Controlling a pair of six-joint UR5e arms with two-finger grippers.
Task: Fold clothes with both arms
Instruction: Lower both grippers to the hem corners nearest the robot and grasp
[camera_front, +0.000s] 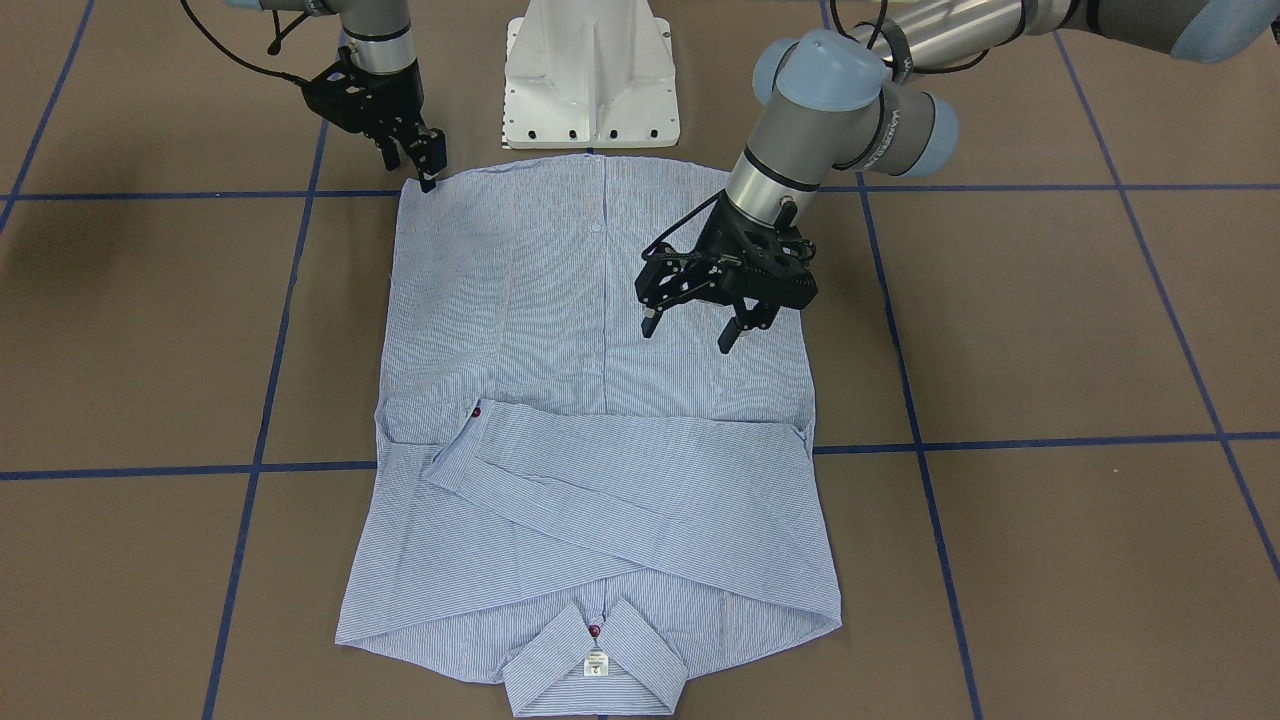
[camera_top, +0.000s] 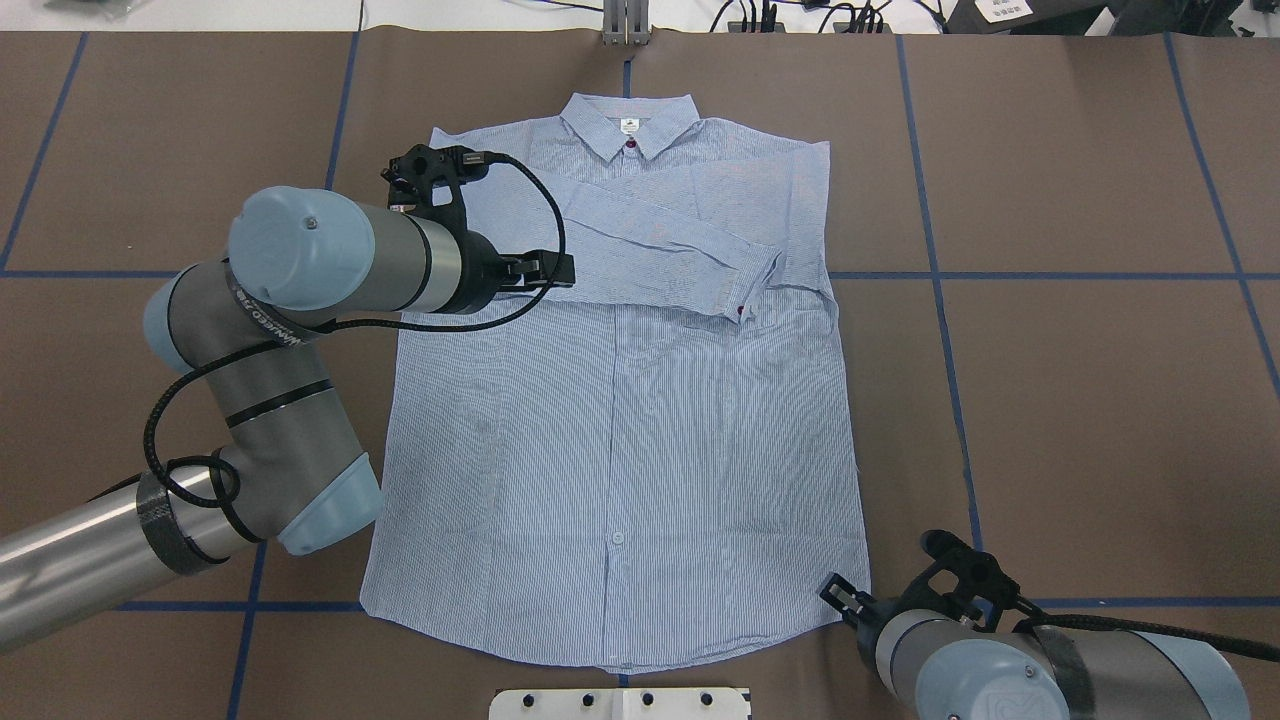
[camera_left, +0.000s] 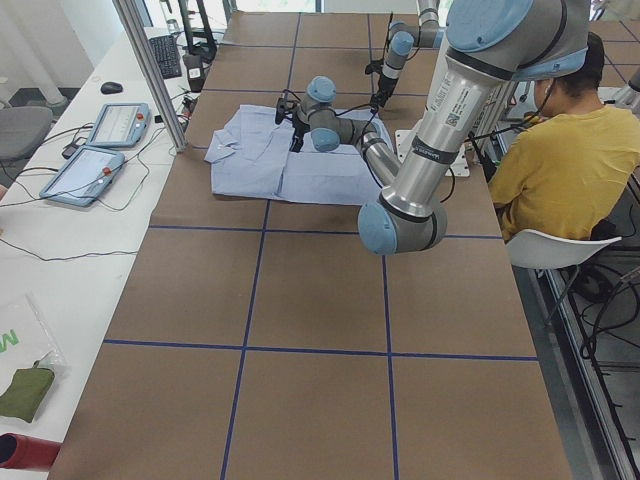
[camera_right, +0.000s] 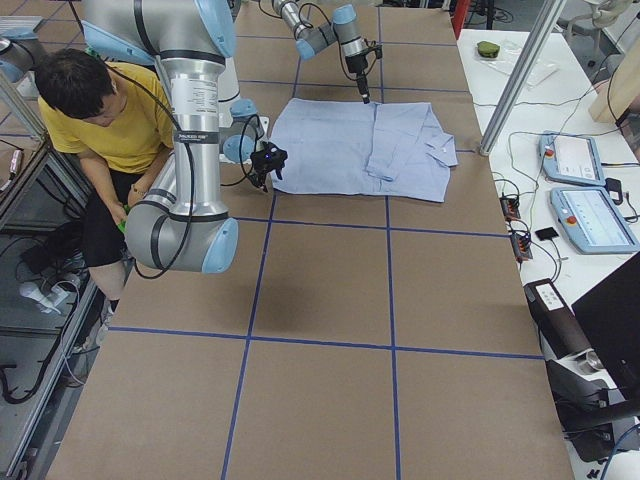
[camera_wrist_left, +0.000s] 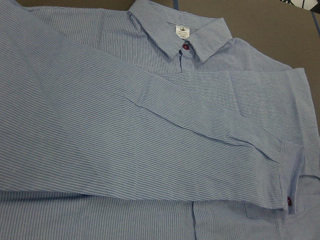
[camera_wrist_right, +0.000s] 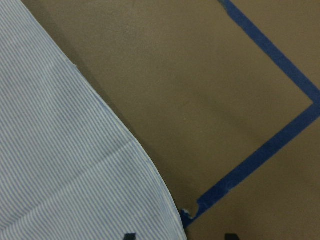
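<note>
A brown worktop (camera_top: 1050, 400) marked with blue tape lines (camera_top: 940, 300) carries a light blue-and-white striped button-up shirt (camera_top: 620, 450), which lies flat at its middle, front side up. The left arm (camera_top: 300, 260) reaches in over the shirt's edge on the robot's left. The right arm (camera_top: 1000, 670) comes in low beside the shirt's hem on the robot's right. A white pedestal base (camera_front: 590, 80) stands just beyond the middle of the hem.

One sleeve (camera_top: 650, 240) is folded across the shirt's chest, from the robot's left shoulder toward the opposite side seam.

The left claw (camera_front: 690, 332) hovers above the shirt's body, on the robot's left half, between hem and folded sleeve. Its fingers are spread apart and hold nothing. The right claw (camera_front: 412, 170) sits at the hem corner on the robot's right, also spread, with the shirt's edge between its tips. Whether it touches the cloth cannot be told.

The collar (camera_top: 590, 115) lies at the shirt's end opposite the hem. The cuff (camera_top: 750, 290) rests on the chest. A small white neck label (camera_top: 629, 126) shows inside the collar. Dark red buttons mark the collar (camera_top: 630, 145) and cuff (camera_top: 740, 312).
</note>
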